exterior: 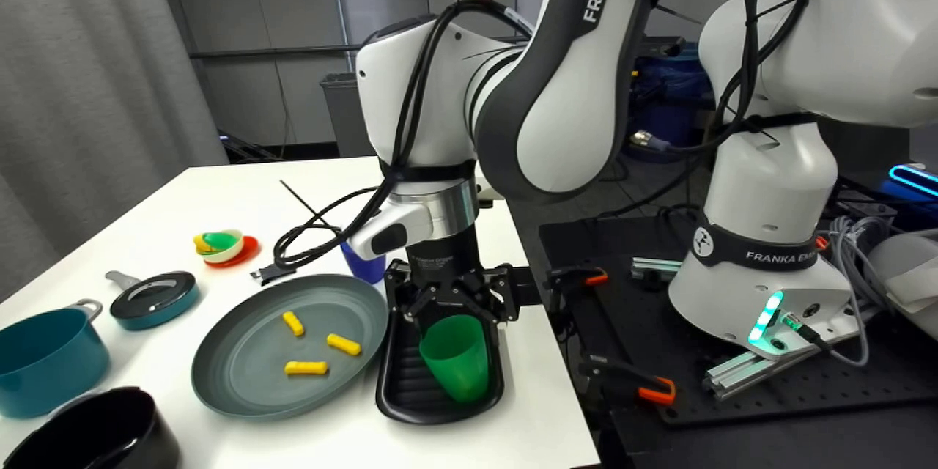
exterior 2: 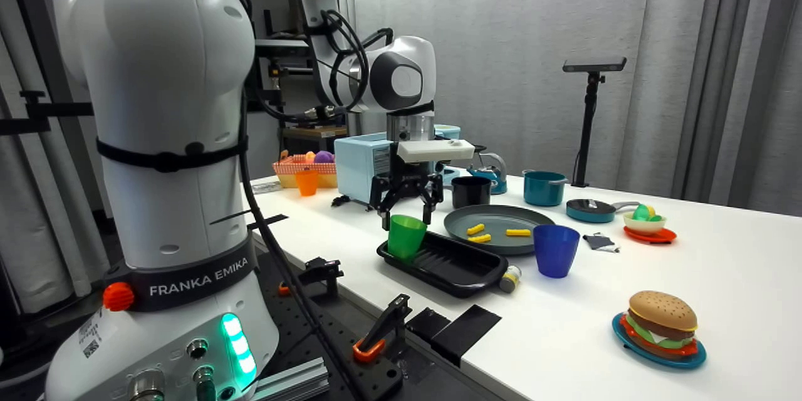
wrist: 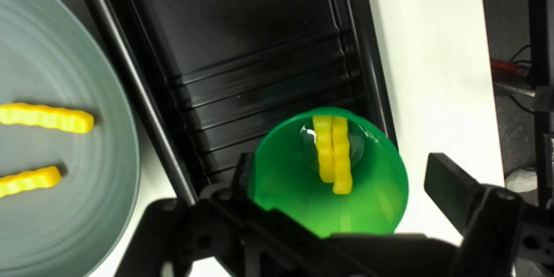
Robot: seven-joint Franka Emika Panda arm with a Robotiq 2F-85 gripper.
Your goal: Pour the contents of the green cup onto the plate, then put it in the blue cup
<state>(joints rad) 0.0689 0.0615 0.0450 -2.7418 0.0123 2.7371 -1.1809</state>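
Plastic by its look, the green cup (exterior 2: 406, 239) sits in the left end of the black tray (exterior 2: 449, 263) in an exterior view, two yellow sticks (wrist: 342, 160) inside. It should be light, smooth and slightly springy, best pinched gently across the upper wall, where the gripper (exterior 2: 406, 223) straddles it, jaws wide, one side clear of it. The tray's raised edge may snag it. Behind the tray lies the plate (exterior 2: 501, 216); just beside the tray's right end, a small can (exterior 2: 510, 279); farther right, the blue cup (exterior 2: 556, 250).
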